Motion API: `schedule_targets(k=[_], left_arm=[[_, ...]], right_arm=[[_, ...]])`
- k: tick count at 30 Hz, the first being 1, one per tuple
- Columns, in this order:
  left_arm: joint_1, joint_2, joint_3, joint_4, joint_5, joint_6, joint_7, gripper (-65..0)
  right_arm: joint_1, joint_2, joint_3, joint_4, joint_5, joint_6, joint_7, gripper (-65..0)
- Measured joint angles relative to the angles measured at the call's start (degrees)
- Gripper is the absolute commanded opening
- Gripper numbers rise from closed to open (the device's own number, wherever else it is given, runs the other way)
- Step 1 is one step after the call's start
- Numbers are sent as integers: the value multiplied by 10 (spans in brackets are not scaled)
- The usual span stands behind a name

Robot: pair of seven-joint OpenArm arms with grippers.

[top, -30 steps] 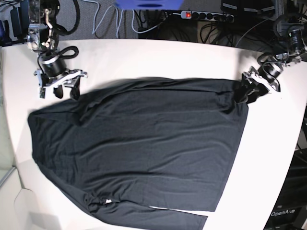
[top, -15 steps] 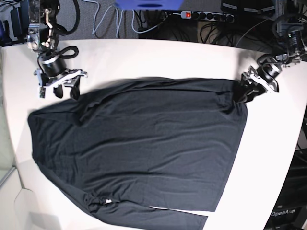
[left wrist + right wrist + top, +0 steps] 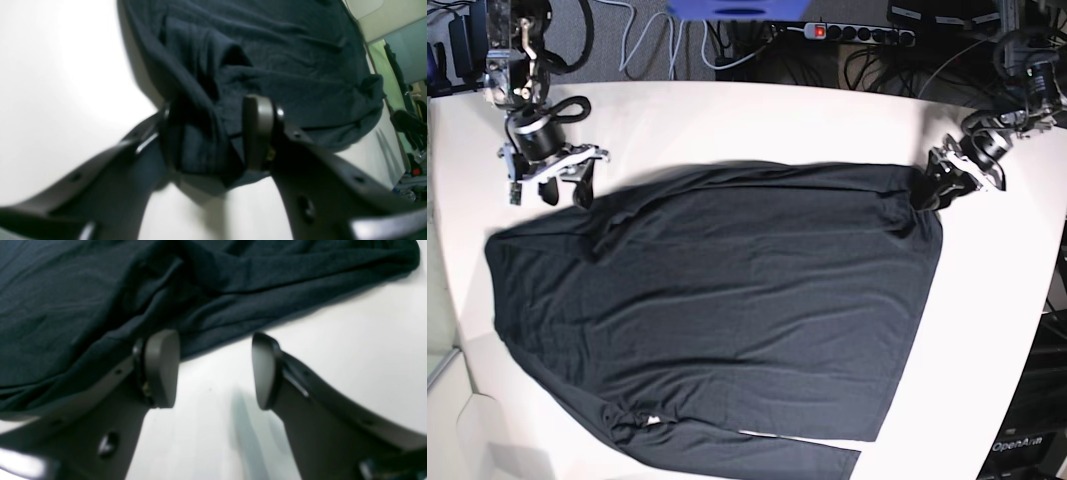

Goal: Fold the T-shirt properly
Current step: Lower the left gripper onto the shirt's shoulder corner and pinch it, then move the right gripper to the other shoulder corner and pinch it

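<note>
Right end effector (image 3: 565,187) at 10 o'clock: jaws apart, empty, one pad at T-shirt (image 3: 727,300) edge. Slide it under hem before you close. T-shirt lies spread across center of surface (image 3: 827,120). Left end effector (image 3: 930,190) at 2 o'clock is closing around bunched corner; no grip or pull yet.

Plain black T-shirt (image 3: 727,300) on a white table (image 3: 997,300).

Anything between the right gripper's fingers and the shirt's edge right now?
Nothing but bare white table. In the right wrist view the open right gripper frames tabletop only, and the T-shirt edge lies just beyond its fingertips.
</note>
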Motion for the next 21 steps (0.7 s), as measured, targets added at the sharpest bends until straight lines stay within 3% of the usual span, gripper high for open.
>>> schedule_targets(k=[6, 8, 17, 19, 21], left_arm=[[0, 0, 0, 1, 23, 17, 13, -608], [0, 0, 0, 1, 26, 18, 13, -650], [3, -1, -19, 2, 26, 15, 35, -650], [5, -3, -34, 2, 23, 10, 65, -650], [6, -7, -45, 1, 20, 2, 90, -650]], right_arm=[[0, 0, 0, 0, 0, 0, 0, -297], [0, 0, 0, 0, 0, 0, 1, -297], [7, 0, 58, 1, 0, 0, -3, -294], [7, -2, 68, 1, 0, 19, -3, -294], [5, -6, 78, 1, 0, 61, -2, -293]])
